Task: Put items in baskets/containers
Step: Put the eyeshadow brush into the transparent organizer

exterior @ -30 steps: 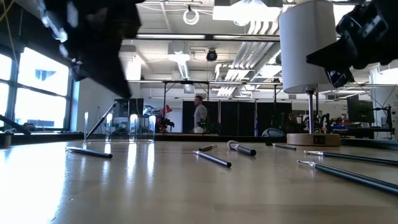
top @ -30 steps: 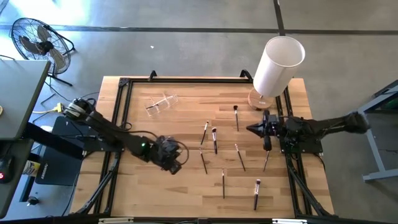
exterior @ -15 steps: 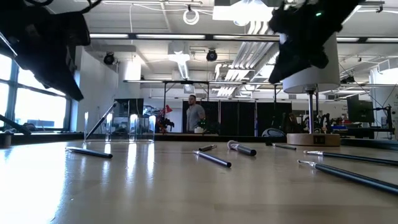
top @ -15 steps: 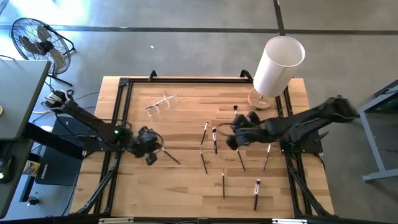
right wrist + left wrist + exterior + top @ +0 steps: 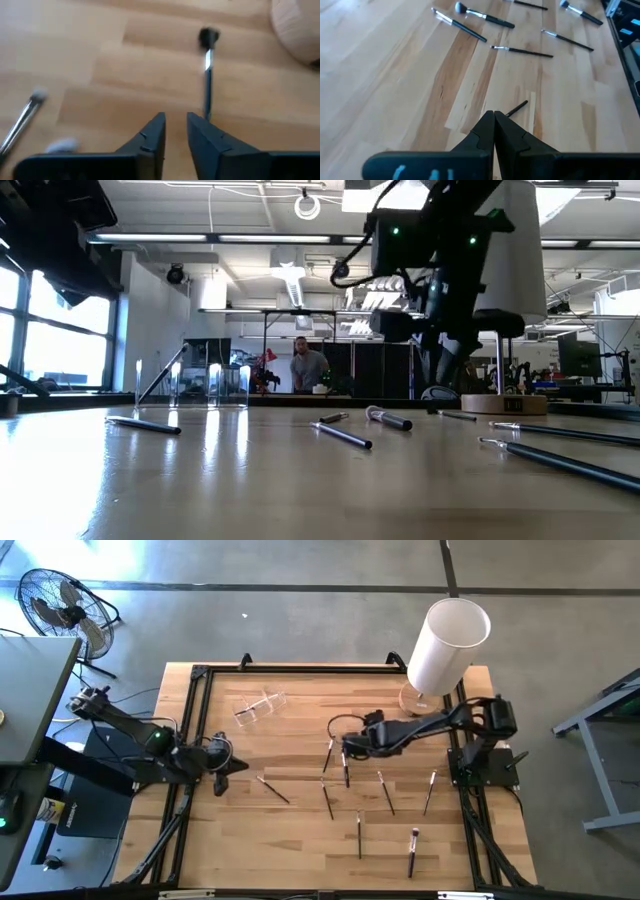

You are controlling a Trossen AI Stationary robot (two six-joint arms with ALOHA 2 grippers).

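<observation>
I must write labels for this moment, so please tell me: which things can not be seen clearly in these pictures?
- Clear cup: see-through in the high view; whether it holds a brush cannot be told.
- Left gripper: out of the low view's frame.
- Right gripper: a dark silhouette against bright lights in the low view.
- Brush ahead of the right fingers: blurred in the right wrist view.
</observation>
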